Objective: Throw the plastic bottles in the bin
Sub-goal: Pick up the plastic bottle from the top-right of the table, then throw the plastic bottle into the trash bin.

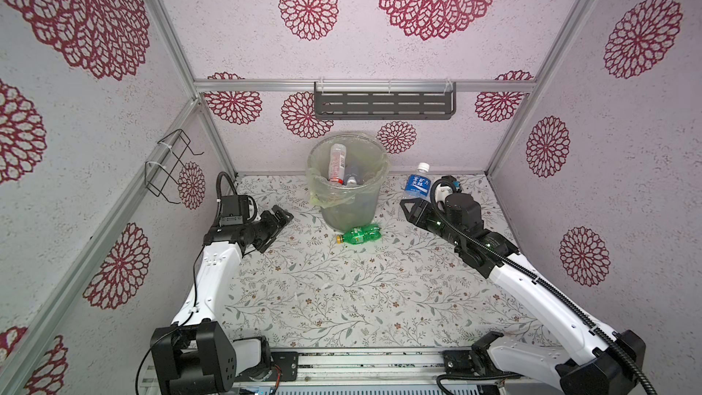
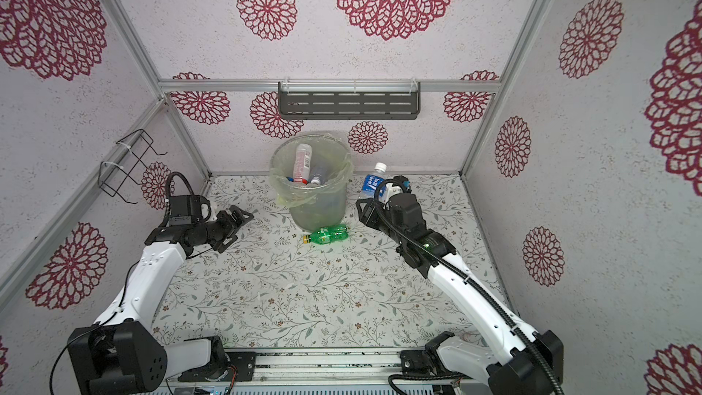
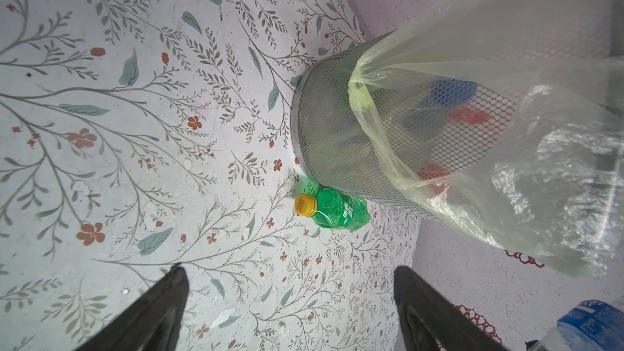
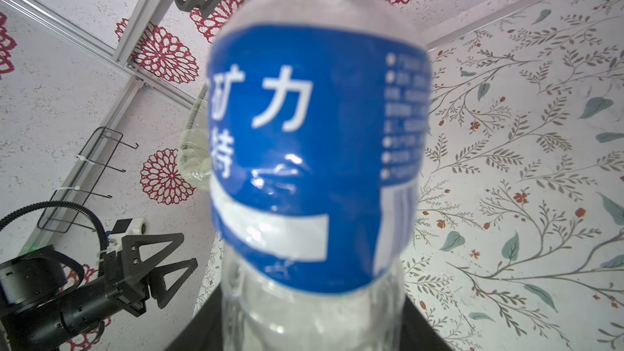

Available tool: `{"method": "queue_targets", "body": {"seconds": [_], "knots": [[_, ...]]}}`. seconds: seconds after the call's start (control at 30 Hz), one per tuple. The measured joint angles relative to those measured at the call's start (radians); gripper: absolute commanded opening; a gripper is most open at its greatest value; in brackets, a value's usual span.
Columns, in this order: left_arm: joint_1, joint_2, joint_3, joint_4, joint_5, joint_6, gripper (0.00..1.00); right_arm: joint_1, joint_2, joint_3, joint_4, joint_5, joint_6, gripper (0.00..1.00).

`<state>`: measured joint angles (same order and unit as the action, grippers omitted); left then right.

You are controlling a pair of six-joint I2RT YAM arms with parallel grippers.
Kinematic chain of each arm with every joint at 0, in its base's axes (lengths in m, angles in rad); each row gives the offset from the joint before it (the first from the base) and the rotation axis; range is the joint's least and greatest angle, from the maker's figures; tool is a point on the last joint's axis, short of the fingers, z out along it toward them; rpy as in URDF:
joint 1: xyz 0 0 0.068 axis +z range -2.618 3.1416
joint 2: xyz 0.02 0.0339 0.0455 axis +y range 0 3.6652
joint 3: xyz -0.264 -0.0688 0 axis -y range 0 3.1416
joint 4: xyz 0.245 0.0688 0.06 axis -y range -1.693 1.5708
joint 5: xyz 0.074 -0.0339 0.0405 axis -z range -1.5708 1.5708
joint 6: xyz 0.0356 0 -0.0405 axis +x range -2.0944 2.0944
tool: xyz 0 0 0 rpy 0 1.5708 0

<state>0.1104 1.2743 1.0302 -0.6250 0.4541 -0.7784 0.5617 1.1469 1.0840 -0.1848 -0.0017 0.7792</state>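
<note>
The bin (image 1: 351, 212) stands at the back middle of the floral table, lined with a yellowish bag, and holds several plastic bottles (image 1: 336, 163). A green bottle with a yellow cap (image 1: 359, 234) (image 3: 334, 212) lies on its side against the bin's front foot. My left gripper (image 1: 283, 215) (image 3: 290, 270) is open and empty, left of the bin and short of the green bottle. My right gripper (image 1: 412, 205) (image 4: 310, 329) is shut on the lower part of a clear bottle with a blue label and white cap (image 1: 418, 182) (image 4: 314, 150), held roughly upright to the right of the bin.
A dark slotted shelf (image 1: 384, 104) hangs on the back wall above the bin. A black wire rack (image 1: 171, 165) sticks out from the left wall near my left arm. Patterned walls close in three sides, and a metal rail (image 1: 364, 364) runs along the front.
</note>
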Motion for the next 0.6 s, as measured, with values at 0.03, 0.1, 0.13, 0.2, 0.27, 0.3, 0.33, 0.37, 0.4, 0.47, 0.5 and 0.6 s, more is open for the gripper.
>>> {"method": "queue_targets", "body": {"seconds": [0.03, 0.1, 0.13, 0.2, 0.27, 0.3, 0.33, 0.37, 0.4, 0.47, 0.5, 0.6], "knots": [[0.000, 0.000, 0.000, 0.000, 0.000, 0.000, 0.97, 0.003, 0.007, 0.016, -0.001, 0.003, 0.000, 0.48], [0.000, 0.000, 0.000, 0.000, 0.000, 0.000, 0.97, 0.010, 0.026, 0.051, -0.005, 0.007, -0.002, 0.48], [0.000, 0.000, 0.000, 0.000, 0.000, 0.000, 0.97, 0.014, 0.035, 0.071, -0.006, 0.011, -0.003, 0.48], [0.000, 0.000, 0.000, 0.000, 0.000, 0.000, 0.97, 0.026, 0.045, 0.098, -0.006, 0.023, -0.007, 0.47], [0.000, 0.000, 0.000, 0.000, 0.000, 0.000, 0.97, 0.037, 0.047, 0.112, -0.005, 0.031, -0.011, 0.47], [0.000, 0.000, 0.000, 0.000, 0.000, 0.000, 0.97, 0.042, 0.047, 0.115, -0.005, 0.034, -0.011, 0.47], [0.000, 0.000, 0.000, 0.000, 0.000, 0.000, 0.97, 0.046, 0.047, 0.115, -0.002, 0.036, -0.011, 0.47], [0.000, 0.000, 0.000, 0.000, 0.000, 0.000, 0.97, 0.050, 0.046, 0.114, -0.002, 0.040, -0.011, 0.47], [0.000, 0.000, 0.000, 0.000, 0.000, 0.000, 0.97, 0.053, 0.045, 0.111, 0.001, 0.045, -0.011, 0.47], [0.000, 0.000, 0.000, 0.000, 0.000, 0.000, 0.97, 0.059, 0.034, 0.093, 0.005, 0.055, -0.011, 0.47], [0.000, 0.000, 0.000, 0.000, 0.000, 0.000, 0.97, 0.061, 0.023, 0.079, 0.005, 0.059, -0.010, 0.47], [0.000, 0.000, 0.000, 0.000, 0.000, 0.000, 0.97, 0.066, -0.016, 0.030, 0.007, 0.074, -0.008, 0.47]]}}
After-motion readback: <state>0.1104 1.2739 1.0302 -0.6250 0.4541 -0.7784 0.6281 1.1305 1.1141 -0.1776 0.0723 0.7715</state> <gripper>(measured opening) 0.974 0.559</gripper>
